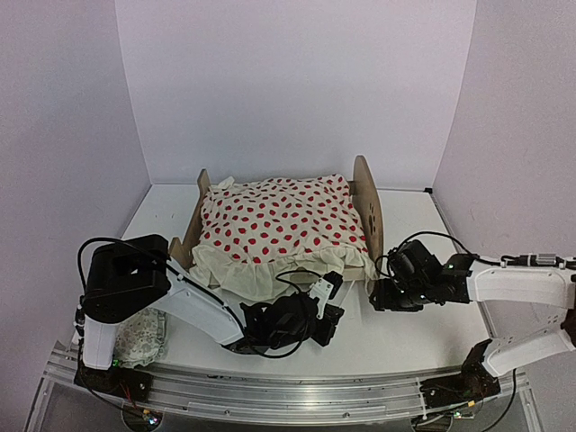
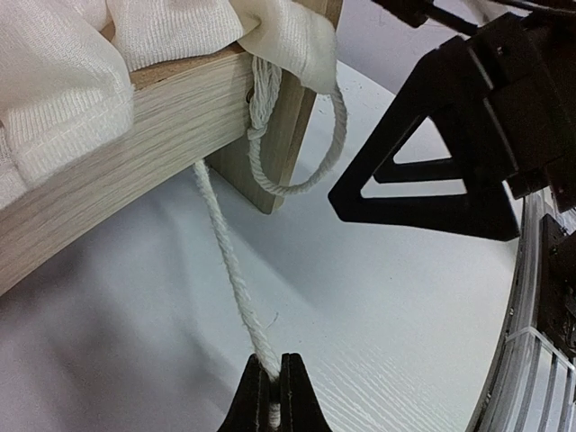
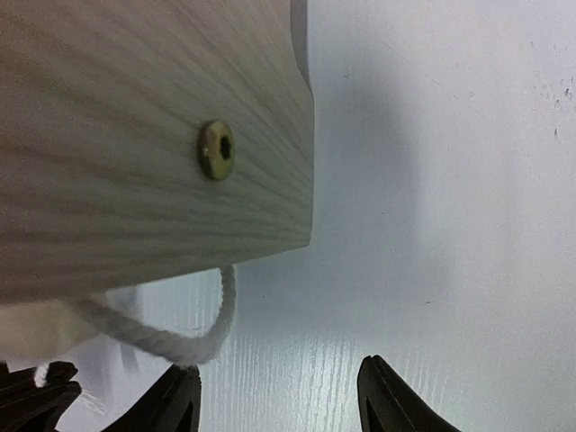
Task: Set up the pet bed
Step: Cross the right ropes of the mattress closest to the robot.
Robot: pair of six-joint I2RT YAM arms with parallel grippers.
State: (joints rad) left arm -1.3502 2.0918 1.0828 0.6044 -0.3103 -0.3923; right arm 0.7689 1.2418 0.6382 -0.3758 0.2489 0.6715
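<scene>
The pet bed (image 1: 367, 214) is a light plywood frame, its tall rounded board at the right and a lower board (image 1: 192, 225) at the left. A cream red-dotted blanket (image 1: 283, 225) covers it. My left gripper (image 2: 274, 367) is shut on a white cord (image 2: 229, 265) that runs taut to the underside of the frame's front rail near the corner (image 2: 283, 135); from above it (image 1: 326, 313) sits just in front of the bed. My right gripper (image 3: 279, 385) stands open beside the board's lower corner (image 3: 180, 135). A slack loop of cord (image 3: 193, 337) rests against its left finger (image 3: 175, 400).
A pale patterned pillow (image 1: 141, 337) lies at the front left under my left arm. The right gripper (image 1: 382, 290) is close to the left one at the bed's near right corner. A brass screw (image 3: 217, 148) shows in the board. Purple walls enclose the table (image 1: 423, 216).
</scene>
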